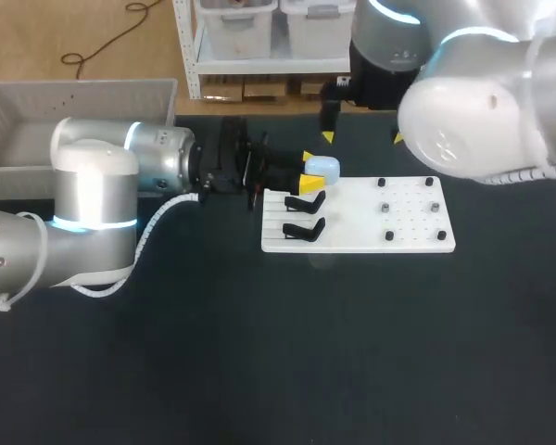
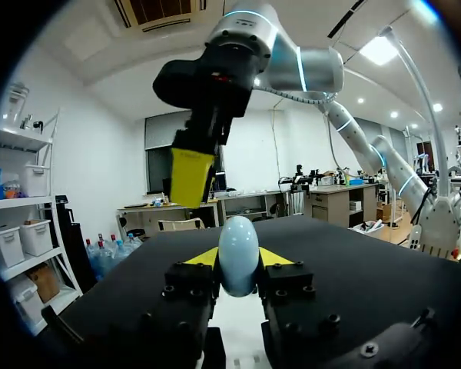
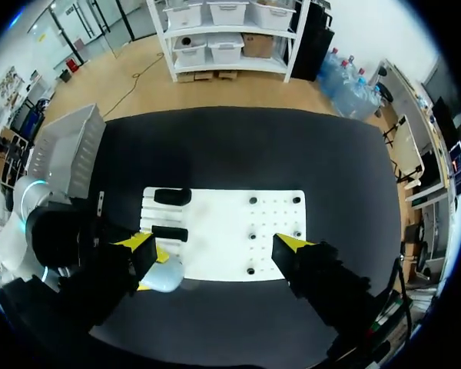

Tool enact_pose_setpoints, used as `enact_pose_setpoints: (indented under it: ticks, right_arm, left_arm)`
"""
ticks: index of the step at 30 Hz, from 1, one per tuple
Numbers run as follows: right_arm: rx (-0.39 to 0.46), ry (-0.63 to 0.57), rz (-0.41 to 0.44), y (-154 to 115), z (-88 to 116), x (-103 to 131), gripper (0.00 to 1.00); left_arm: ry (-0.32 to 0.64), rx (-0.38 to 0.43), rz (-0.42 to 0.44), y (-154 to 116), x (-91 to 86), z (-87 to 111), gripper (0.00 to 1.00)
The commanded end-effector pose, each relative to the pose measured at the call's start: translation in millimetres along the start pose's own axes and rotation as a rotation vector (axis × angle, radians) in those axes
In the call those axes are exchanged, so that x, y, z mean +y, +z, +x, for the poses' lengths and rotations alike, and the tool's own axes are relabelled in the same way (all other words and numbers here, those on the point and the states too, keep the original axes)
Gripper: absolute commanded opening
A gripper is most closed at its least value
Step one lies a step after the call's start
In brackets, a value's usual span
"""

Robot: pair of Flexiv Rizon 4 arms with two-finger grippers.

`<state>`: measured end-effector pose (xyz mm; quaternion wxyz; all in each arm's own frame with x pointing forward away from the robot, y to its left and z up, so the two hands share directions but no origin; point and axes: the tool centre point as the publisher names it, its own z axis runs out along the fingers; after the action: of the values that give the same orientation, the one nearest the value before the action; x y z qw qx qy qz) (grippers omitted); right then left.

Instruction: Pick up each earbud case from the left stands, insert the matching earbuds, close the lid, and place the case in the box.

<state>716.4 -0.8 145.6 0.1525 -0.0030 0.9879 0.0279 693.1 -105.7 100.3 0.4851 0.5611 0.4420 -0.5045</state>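
A pale blue earbud case (image 1: pixel 322 168) hangs over the far left corner of the white board (image 1: pixel 361 241), and my left gripper (image 1: pixel 308 172) is shut on it. In the left wrist view the case (image 2: pixel 238 254) stands between the yellow fingertips (image 2: pixel 203 257), lid closed. Two black stands (image 1: pixel 304 202) (image 1: pixel 304 228) on the board's left side are bare. Small dark pegs stand on the board's right half. My right gripper (image 1: pixel 363 138) hovers open above the board's far edge. From the right wrist view its gripper (image 3: pixel 217 246) holds nothing, with the case (image 3: pixel 167 275) beside one finger.
A grey plastic box (image 1: pixel 74 102) stands at the table's far left, behind my left arm. The board (image 3: pixel 223 254) lies mid-table on the black mat (image 1: pixel 278 352). My right arm's large joint (image 1: pixel 473 111) overhangs the far right.
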Motion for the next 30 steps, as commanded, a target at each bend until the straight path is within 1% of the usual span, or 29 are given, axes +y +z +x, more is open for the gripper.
enact_pose_setpoints:
  ticks: [1, 2, 6, 8, 9, 10, 11, 12, 13, 15, 18, 21, 24, 27, 30]
  right_arm:
    - [-0.078, -0.046, -0.012, -18.9, 26.8, -8.5, 1.0]
    - [-0.086, -0.07, -0.015, -23.8, 31.8, -8.6, 1.0]
    - [-0.109, -0.185, -0.073, -47.6, 55.7, -10.3, 1.0]
    - [-0.107, -0.229, -0.093, -54.4, 64.4, -10.4, 1.0]
    - [-0.102, -0.272, -0.118, -58.0, 70.5, -9.9, 1.0]
    - [-0.102, -0.283, -0.124, -59.0, 73.6, -9.6, 1.0]
    - [-0.099, -0.312, -0.139, -60.1, 78.4, -8.9, 1.0]
    - [-0.097, -0.33, -0.148, -60.1, 80.2, -8.6, 1.0]
    - [-0.1, -0.356, -0.153, -59.7, 83.9, -8.3, 1.0]
    - [-0.103, -0.376, -0.147, -58.4, 86.9, -8.7, 1.0]
    - [-0.103, -0.376, -0.147, -58.4, 86.9, -8.7, 1.0]
    - [-0.103, -0.376, -0.147, -58.4, 86.9, -8.7, 1.0]
    - [-0.103, -0.376, -0.147, -58.4, 86.9, -8.7, 1.0]
    - [-0.103, -0.376, -0.147, -58.4, 86.9, -8.7, 1.0]
    - [-0.103, -0.376, -0.147, -58.4, 86.9, -8.7, 1.0]
  left_arm:
    - [0.0, 0.001, -0.002, -0.2, -0.5, -0.1, 0.0]
    - [0.0, 0.001, -0.002, -0.2, -0.5, -0.1, 0.0]
    - [-0.005, 0.014, -0.003, -1.3, -0.8, -2.5, 0.0]
    - [-0.017, 0.013, -0.008, -2.9, -0.8, -3.9, 0.0]
    - [-0.03, 0.011, -0.02, -3.9, -1.5, -6.5, 0.0]
    - [-0.031, 0.016, -0.028, -4.4, -1.8, -7.8, 0.0]
    - [-0.059, 0.02, -0.036, -5.3, -3.2, -10.5, 0.0]
    - [-0.085, 0.005, -0.045, -6.3, -3.7, -12.8, 0.0]
    - [-0.096, 0.012, -0.061, -8.7, -4.4, -16.9, 0.0]
    - [-0.096, 0.024, -0.06, -11.0, -6.9, -23.2, 0.0]
    - [-0.099, 0.051, -0.085, -16.9, -9.3, -38.2, 0.0]
    - [-0.087, 0.074, -0.127, -26.4, -12.3, -56.1, 0.0]
    - [-0.058, 0.111, -0.19, -41.6, -15.9, -72.8, 0.0]
    - [-0.055, 0.129, -0.271, -60.0, -14.8, -86.8, 0.0]
    - [-0.042, 0.17, -0.386, -88.7, -7.6, -98.1, 0.0]
